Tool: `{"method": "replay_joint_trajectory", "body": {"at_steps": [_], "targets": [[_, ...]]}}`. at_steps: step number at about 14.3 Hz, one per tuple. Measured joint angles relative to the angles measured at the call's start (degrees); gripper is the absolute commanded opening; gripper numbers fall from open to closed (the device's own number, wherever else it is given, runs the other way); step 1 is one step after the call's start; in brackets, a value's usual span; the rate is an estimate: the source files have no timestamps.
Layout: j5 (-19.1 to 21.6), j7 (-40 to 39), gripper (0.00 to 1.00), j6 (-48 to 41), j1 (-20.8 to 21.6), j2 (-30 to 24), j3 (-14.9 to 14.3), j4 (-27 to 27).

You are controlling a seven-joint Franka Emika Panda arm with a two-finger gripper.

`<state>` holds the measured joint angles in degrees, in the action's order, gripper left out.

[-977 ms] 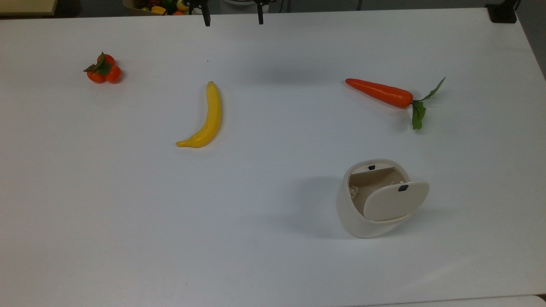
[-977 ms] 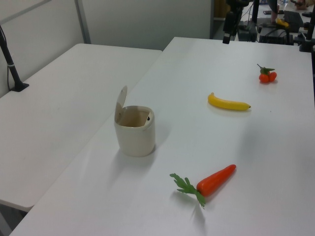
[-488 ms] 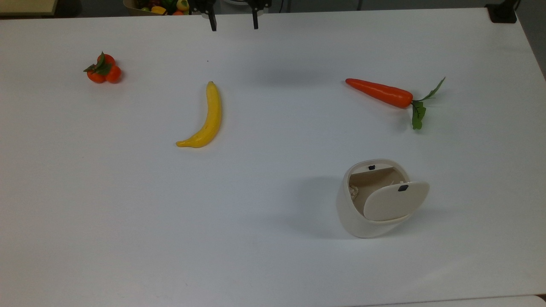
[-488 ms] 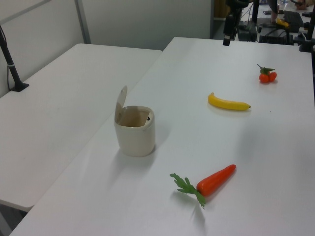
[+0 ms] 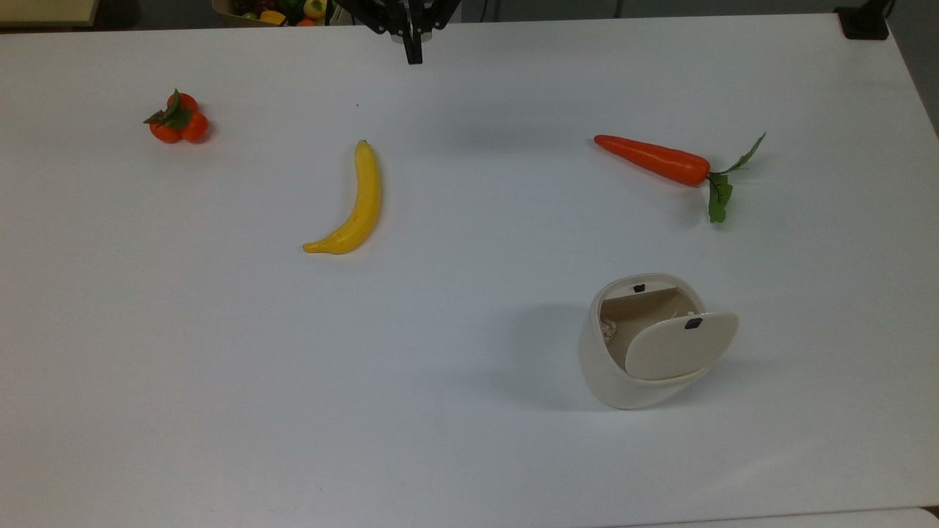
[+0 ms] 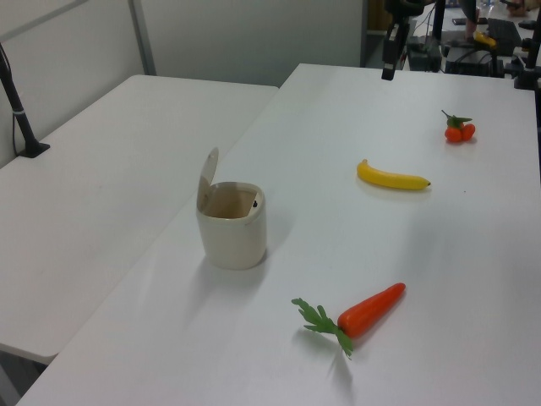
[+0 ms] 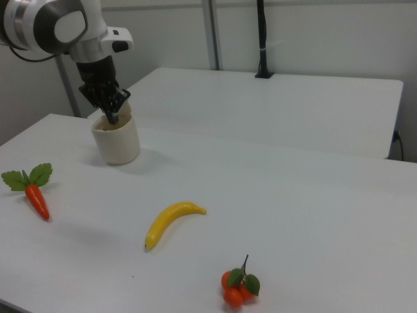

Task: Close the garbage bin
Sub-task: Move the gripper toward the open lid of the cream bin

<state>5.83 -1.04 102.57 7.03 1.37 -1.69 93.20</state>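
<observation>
The task stood at its approach step: nothing had yet touched the garbage bin (image 5: 645,345), and its lid (image 5: 678,346) stood raised on its hinge, open. The gripper (image 5: 413,55) hung at the far edge of the table (image 5: 469,440), well apart from the bin, its fingers brought together and holding nothing.

Read left to right across the top view, the table carried a cluster of small tomatoes (image 5: 178,121), a banana (image 5: 352,205), the gripper above the far edge, a carrot (image 5: 660,161), and the bin nearer the front, below the carrot. In the left view the bin (image 6: 232,222) stood near the table's left edge, its lid tilted slightly back from upright.

Judged from this layout, the next move called for travel across the table to the far side of the lid, passing between banana and carrot, then a push forward and down until the lid seated on the rim.

The surface was plain white and matte. A second white table (image 6: 101,186) adjoined it, with pale partition walls (image 7: 313,32) behind.
</observation>
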Motion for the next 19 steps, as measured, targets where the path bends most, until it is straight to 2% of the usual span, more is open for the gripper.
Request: {"method": "replay_joint_trajectory", "body": {"at_steps": [7, 12, 17, 19], "targets": [[0.3, -0.2, 0.00, 5.8, 0.1, 2.5, 0.1, 0.0], [1.9, -0.2, 0.00, 10.2, 0.1, 3.4, 0.2, -1.0], [2.1, 3.7, 0.00, 11.4, 2.8, 10.5, 0.5, -11.2], [2.1, 6.3, 0.00, 17.0, 5.0, 13.9, 0.5, -14.0]]}}
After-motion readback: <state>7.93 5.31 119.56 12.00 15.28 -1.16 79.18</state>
